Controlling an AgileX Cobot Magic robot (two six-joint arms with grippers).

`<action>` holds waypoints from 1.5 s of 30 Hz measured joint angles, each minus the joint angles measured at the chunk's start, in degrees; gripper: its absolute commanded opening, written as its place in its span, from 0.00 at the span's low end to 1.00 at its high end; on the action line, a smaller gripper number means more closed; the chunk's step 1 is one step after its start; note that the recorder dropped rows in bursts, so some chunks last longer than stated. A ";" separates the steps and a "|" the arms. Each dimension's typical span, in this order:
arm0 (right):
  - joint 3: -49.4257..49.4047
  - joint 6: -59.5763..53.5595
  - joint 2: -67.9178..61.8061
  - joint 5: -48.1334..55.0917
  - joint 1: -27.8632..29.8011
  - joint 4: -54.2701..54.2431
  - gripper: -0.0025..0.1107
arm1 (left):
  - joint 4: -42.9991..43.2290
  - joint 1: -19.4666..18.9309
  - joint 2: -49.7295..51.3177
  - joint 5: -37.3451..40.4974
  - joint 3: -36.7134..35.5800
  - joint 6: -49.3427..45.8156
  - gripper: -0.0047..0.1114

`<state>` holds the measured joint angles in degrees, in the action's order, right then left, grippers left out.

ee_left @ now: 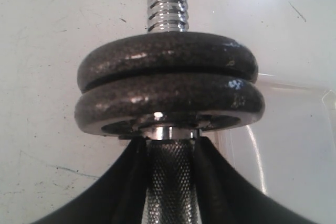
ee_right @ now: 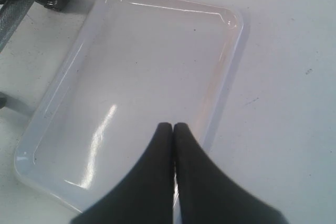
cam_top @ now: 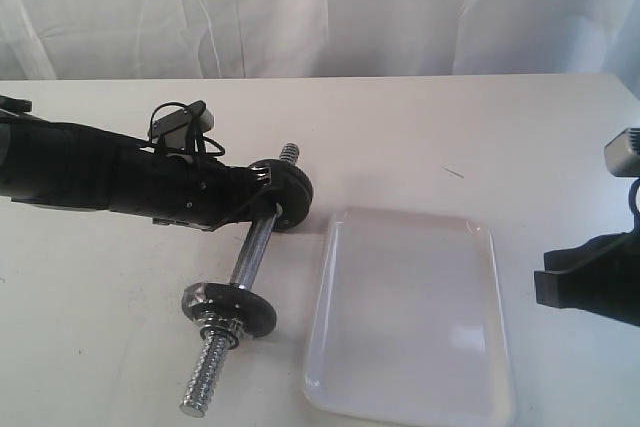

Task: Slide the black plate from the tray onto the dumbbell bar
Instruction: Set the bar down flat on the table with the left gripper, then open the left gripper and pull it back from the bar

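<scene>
The white tray [cam_top: 410,332] is seen lying on the tabletop [cam_top: 480,137] right of centre, with nothing in it; its near edge is cut off by the frame.

The black plate [ee_left: 168,56] is found on the far end of the dumbbell bar [cam_top: 250,247], pressed flat against a second black disc [ee_left: 168,106] of the same look. The two cannot be told apart in the exterior view, where they merge into one dark mass. Bare thread is shown beyond them. Any collar at that end cannot be made out.

The bar is laid slantwise on the tabletop left of the tray, and a further black disc [cam_top: 230,305] is carried towards its near end, with thread projecting past it.

The left pincer [ee_left: 169,142] is clamped on the knurled middle of the bar, just beside the paired discs, one finger on each side. Its tips are lost against the black discs in the exterior view.

The right pincer [ee_right: 173,125] is held with its fingers together, gripping nothing, above the near part of the tray in its wrist view. Its arm is cut off by the right edge of the exterior view.
</scene>
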<state>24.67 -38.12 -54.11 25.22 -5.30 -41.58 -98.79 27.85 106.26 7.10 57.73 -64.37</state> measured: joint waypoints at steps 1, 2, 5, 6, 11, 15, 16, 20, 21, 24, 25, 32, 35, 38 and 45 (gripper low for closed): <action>0.00 0.00 0.00 0.00 0.00 0.00 0.02 | 0.00 0.00 0.00 0.00 0.00 0.00 0.26; 0.00 0.00 0.00 0.00 0.00 0.00 0.02 | 0.00 0.00 0.00 0.00 0.00 0.00 0.26; 0.00 0.00 0.00 0.00 0.00 0.00 0.02 | 0.00 0.00 0.00 0.11 0.00 0.00 0.26; 0.00 0.00 0.00 0.00 0.00 0.00 0.02 | 0.00 0.00 0.00 0.11 0.00 0.00 0.26; 0.00 0.00 0.00 0.00 0.00 0.00 0.02 | 0.00 0.00 0.00 0.22 0.00 0.00 0.43; 0.00 0.00 0.00 0.10 0.00 0.00 0.02 | 0.00 0.00 0.00 1.51 0.10 0.52 0.49; 0.00 0.00 0.00 0.10 0.00 0.00 0.02 | 0.00 0.00 0.00 1.96 0.10 0.68 0.49; 0.00 0.00 0.00 0.10 0.00 0.00 0.02 | 0.00 0.00 0.00 2.40 0.10 0.89 0.49; 0.00 0.00 0.00 0.10 0.00 0.00 0.02 | 0.00 0.00 0.00 2.40 0.10 0.89 0.49; 0.00 0.00 0.00 0.10 0.00 0.00 0.02 | 0.00 0.00 0.00 2.40 0.10 0.89 0.49; 0.00 0.00 0.00 0.10 0.00 0.00 0.02 | 0.00 0.00 0.00 2.40 0.10 0.89 0.49; 0.00 0.00 0.00 0.66 0.00 0.00 0.02 | 0.56 0.00 -2.33 1.17 0.10 1.00 0.49; 0.00 0.00 0.00 0.79 0.00 0.00 0.02 | 2.07 0.00 -4.46 -1.02 0.10 1.09 0.49; 0.00 0.00 0.00 0.79 0.00 0.00 0.02 | 3.21 0.00 -6.39 -2.47 0.10 1.09 0.49; 0.00 0.00 0.00 0.79 0.00 0.00 0.02 | 6.28 0.00 -9.51 -4.02 0.10 1.09 0.07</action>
<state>24.67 -38.12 -54.11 26.02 -5.30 -41.58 -92.50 27.85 96.74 3.08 57.83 -63.29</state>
